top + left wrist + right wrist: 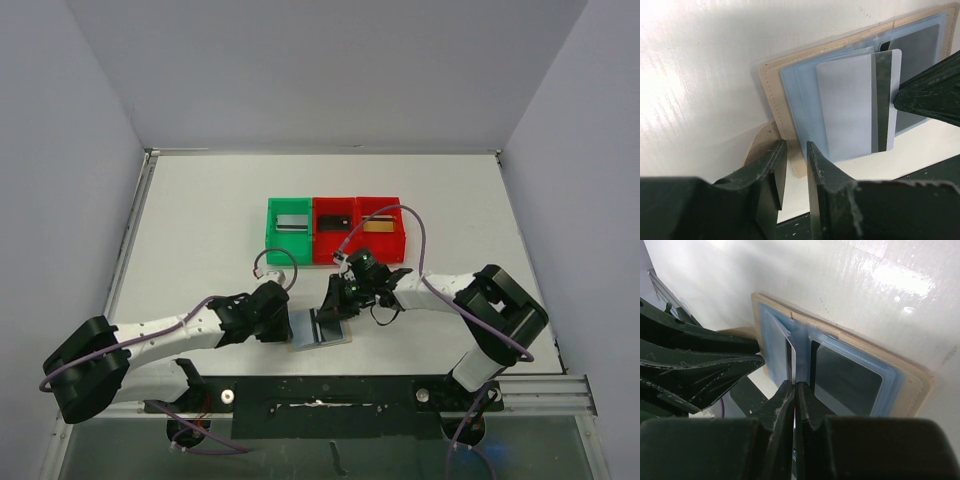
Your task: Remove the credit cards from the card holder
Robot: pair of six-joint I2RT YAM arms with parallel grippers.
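Note:
The card holder [338, 333] lies open near the table's front edge, tan outside [771, 82] with light-blue pockets [771, 340]. My left gripper [287, 326] [796, 150] is at its left side, its jaws closed to a narrow gap on the tan edge beside the snap tab [756, 147]. My right gripper [337, 300] [795, 386] is shut on the edge of a silver-white credit card with a dark stripe [886, 100] [791, 357]. That card sticks partway out of a frosted pocket. A dark card [845, 377] sits in the pocket to the right.
Three joined bins stand behind the wallet. The green bin [272, 232] holds a silver card, the middle red bin [322, 240] a black one, and the right red bin [400, 235] a gold one. The black front rail [330, 395] runs just before the wallet.

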